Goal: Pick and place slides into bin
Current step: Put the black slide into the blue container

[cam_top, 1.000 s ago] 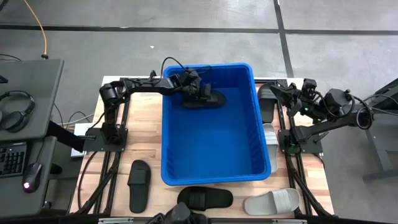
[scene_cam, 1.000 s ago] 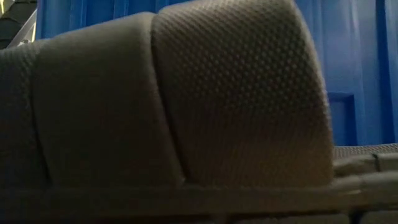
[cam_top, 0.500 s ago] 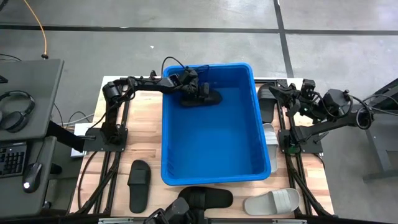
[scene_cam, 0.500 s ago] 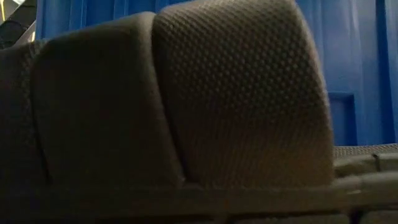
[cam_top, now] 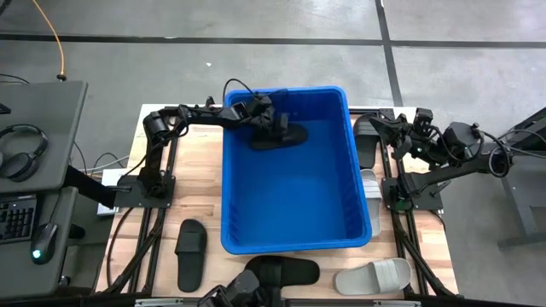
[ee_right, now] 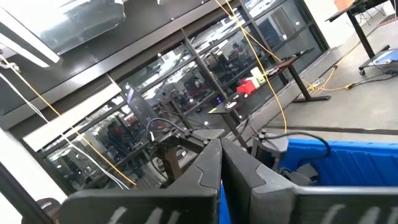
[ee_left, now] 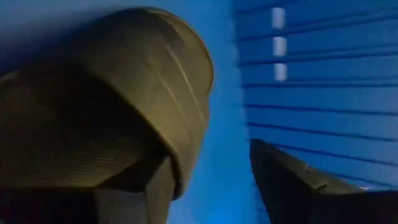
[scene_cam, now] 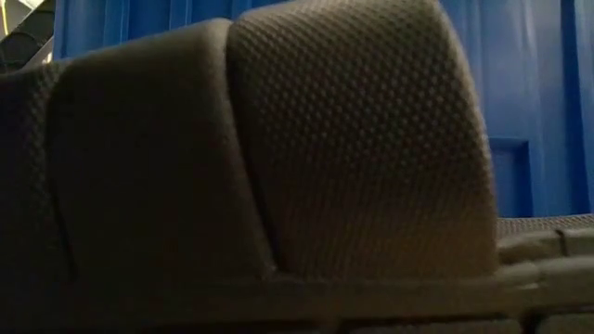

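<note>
The blue bin (cam_top: pixel 288 239) stands in the middle of the table. Inside it, near its far left corner, lies a black slide (cam_top: pixel 283 136), whose wide strap (ee_left: pixel 124 93) fills the left wrist view. My left gripper (cam_top: pixel 271 126) reaches over the bin's left rim and stands open (ee_left: pixel 211 155) beside that strap. My right gripper (cam_top: pixel 381 123) waits raised beside the bin's far right corner, its fingers shut (ee_right: pixel 221 155) on nothing. Another black slide's strap (scene_cam: pixel 278 148) fills the low view in front of the bin's wall (scene_cam: pixel 529 74). My left gripper has one finger (ee_left: pixel 155 196) right at the lower edge of the black slide's strap (ee_left: pixel 180 143), the other finger (ee_left: pixel 292 186) apart from it across a blue gap. Whether the near finger touches the strap I cannot tell. The slide appears to lie on the bin's floor.
On the table outside the bin lie a black slide (cam_top: pixel 191 252) at the near left, a black slide (cam_top: pixel 283 271) and a light grey one (cam_top: pixel 374 275) along the near edge, a light grey one (cam_top: pixel 371 200) and a black one (cam_top: pixel 365 141) to the bin's right.
My left gripper has sunk a little deeper into the bin's far left corner, together with the black slide.
</note>
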